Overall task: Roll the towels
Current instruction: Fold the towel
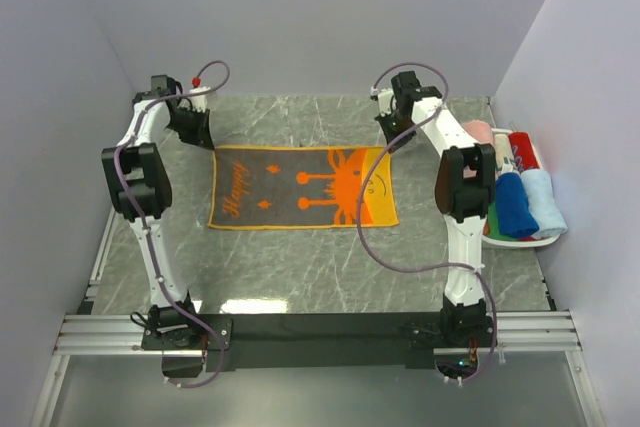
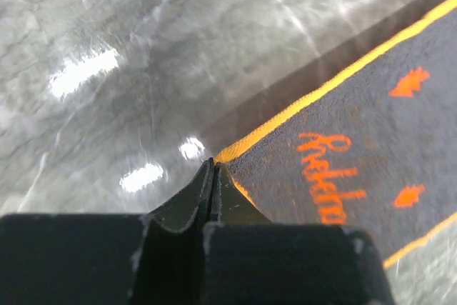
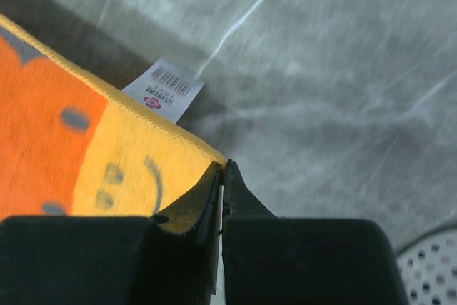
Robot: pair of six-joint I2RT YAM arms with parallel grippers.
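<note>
Towel (image 1: 303, 188) — far corners in both grippers (image 2: 214, 171) (image 3: 223, 171)

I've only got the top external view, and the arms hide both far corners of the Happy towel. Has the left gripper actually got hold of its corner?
Observer: Yes. The left wrist view shows the left gripper shut on the yellow-bordered corner of the towel.
Operator: And the right one?
Observer: The right gripper is shut on its corner too, in the yellow part of the cloth.
Operator: Anything near that edge I should know about?
Observer: A white barcode tag sticks out from the towel's far edge, close to that corner.
</note>
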